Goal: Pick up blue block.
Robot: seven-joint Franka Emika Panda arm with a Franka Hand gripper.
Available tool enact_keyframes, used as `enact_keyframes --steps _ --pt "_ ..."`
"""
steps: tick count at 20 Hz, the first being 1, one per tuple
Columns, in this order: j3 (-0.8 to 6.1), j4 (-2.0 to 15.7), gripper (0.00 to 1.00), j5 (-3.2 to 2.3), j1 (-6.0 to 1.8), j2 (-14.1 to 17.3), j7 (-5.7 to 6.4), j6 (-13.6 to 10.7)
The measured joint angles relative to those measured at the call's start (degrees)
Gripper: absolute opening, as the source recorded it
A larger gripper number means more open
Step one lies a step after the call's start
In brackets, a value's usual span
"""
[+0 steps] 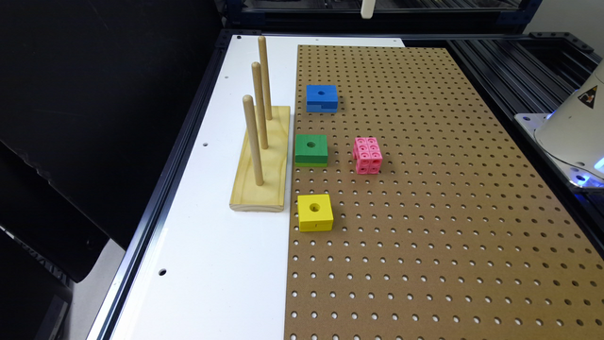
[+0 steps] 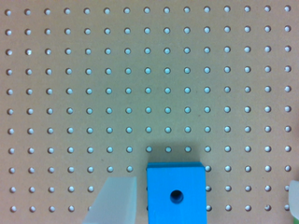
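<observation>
The blue block [image 1: 322, 97] is squat and square, with a round hole in its top and a notch along its lower edge. It lies on the brown pegboard [image 1: 424, 212], next to the peg stand. A white part of my gripper [image 1: 367, 8] pokes in at the top edge of the exterior view, high above and beyond the block. In the wrist view the blue block [image 2: 176, 193] lies far below my open gripper [image 2: 205, 198], close to one pale finger [image 2: 117, 200]. The other finger shows as a sliver at the frame edge. Nothing is held.
A green block [image 1: 311, 149] and a yellow block [image 1: 315, 212] lie in a row with the blue one. A pink studded cube [image 1: 367, 155] sits beside the green. A wooden stand with three upright pegs [image 1: 260, 156] rests on the white table strip. The robot base [image 1: 575, 127] is at the exterior view's right.
</observation>
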State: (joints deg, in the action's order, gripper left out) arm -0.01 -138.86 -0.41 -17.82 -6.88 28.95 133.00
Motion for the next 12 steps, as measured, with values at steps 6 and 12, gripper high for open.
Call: enact_keyframes --steps 6,12 --pt "0.02 -0.2 1.0 0.0 0.0 3.49 0.0 3.02" --pt "0.06 -0.37 1.0 0.0 0.0 7.48 0.0 6.99"
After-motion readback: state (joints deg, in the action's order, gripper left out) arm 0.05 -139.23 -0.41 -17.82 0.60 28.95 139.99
